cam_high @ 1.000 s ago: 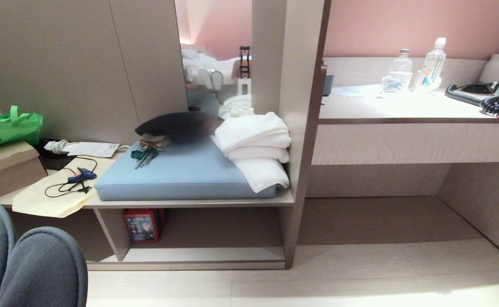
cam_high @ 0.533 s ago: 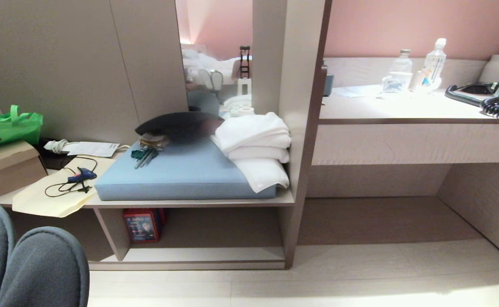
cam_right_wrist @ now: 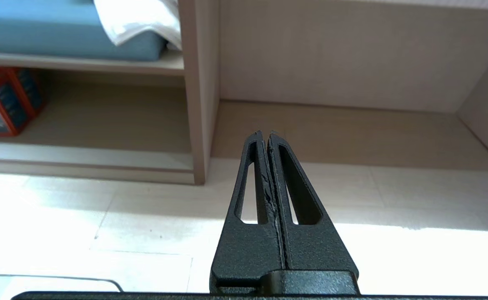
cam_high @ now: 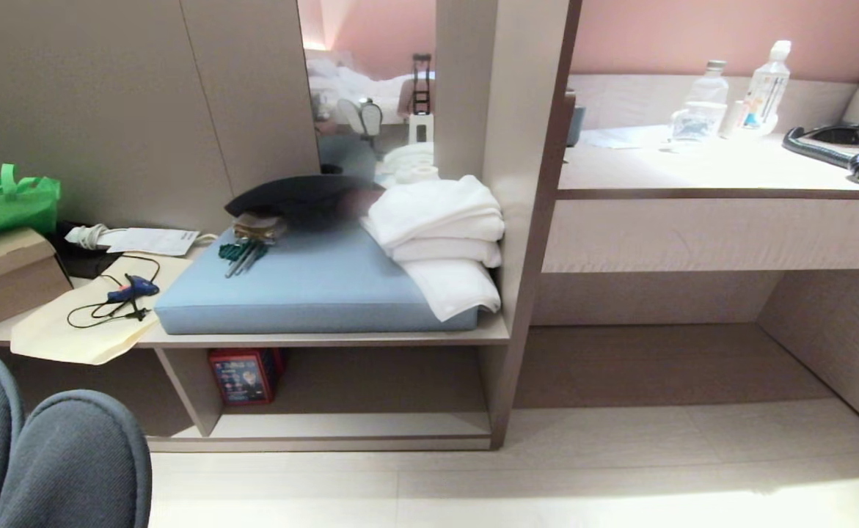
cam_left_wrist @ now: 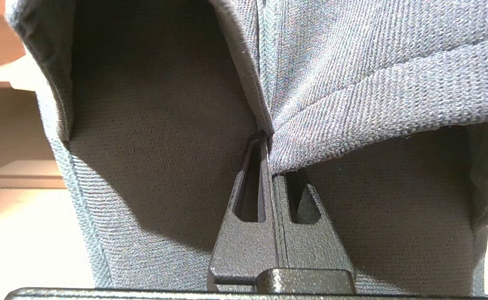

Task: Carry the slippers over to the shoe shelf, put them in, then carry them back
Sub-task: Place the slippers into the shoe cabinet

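Taupe built-in furniture is faced across a pale tiled floor (cam_high: 620, 477), with a pink wall behind. At the far left of the head view, the slippers (cam_high: 48, 455) are seen held up close beneath the camera. In the left wrist view, the left tool (cam_left_wrist: 271, 139) is found closed tight on the slippers, the adjoining edges of the pair being pinched between its tips. Further right, the shoe shelf (cam_high: 356, 429) stands low under a blue cushion (cam_high: 312, 286) and folded white towels (cam_high: 440, 235); a red box (cam_high: 242, 375) occupies its left end, beside the divider. The carrying step is judged in hand, with nothing yet placed. An approach and a lowering toward the open cubby are judged necessary next. At the right, the right tool (cam_right_wrist: 266, 134) is found closed and empty, idle above the floor, before the recess under the table (cam_high: 693, 172).
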